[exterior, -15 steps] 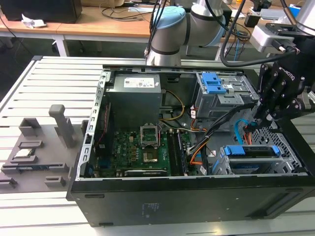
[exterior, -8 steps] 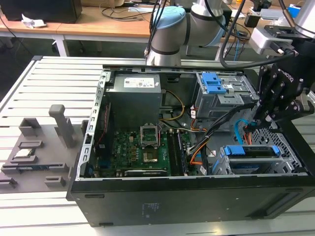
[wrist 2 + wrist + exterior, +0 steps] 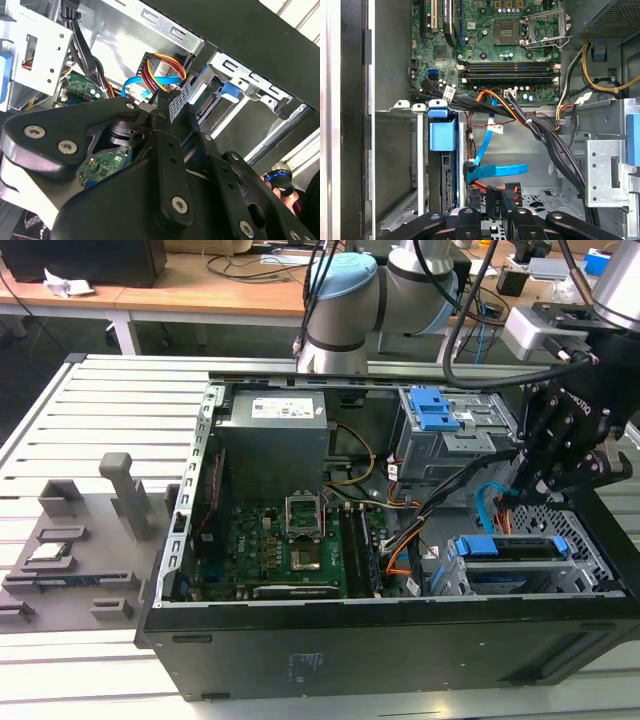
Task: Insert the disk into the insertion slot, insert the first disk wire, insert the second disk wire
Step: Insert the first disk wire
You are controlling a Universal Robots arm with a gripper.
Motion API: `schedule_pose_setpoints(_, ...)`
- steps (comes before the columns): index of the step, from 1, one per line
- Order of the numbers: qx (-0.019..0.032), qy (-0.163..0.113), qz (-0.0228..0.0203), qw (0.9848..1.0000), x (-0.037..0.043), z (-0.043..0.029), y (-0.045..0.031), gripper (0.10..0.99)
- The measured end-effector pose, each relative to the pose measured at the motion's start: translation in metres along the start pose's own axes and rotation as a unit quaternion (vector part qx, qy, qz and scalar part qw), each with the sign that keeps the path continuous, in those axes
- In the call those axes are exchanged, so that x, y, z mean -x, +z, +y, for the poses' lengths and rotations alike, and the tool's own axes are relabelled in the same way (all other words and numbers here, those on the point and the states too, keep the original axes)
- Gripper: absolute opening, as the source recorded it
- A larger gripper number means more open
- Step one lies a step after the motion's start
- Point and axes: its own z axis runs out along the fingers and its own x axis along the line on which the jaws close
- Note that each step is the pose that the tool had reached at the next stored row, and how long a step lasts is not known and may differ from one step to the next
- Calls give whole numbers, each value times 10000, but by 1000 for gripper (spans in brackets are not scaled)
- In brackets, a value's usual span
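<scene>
Gripper (image 3: 494, 214) clamped on black wire plug (image 3: 501, 194), just beside disk (image 3: 442, 136). Judged risk: plug meeting disk tilted, jamming; blue cable (image 3: 496, 171) near disk catching on gripper.

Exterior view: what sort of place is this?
Probably a robotics lab or workshop: an open computer case sits on a slotted metal workbench, a robot arm stands behind it, and cable-strewn desks line the background.
</scene>
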Motion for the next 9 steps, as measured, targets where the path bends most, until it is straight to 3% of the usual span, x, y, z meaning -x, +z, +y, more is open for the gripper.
schedule_pose_setpoints(9, 0, 1, 27, 10000, 15, -1, 43, 302)
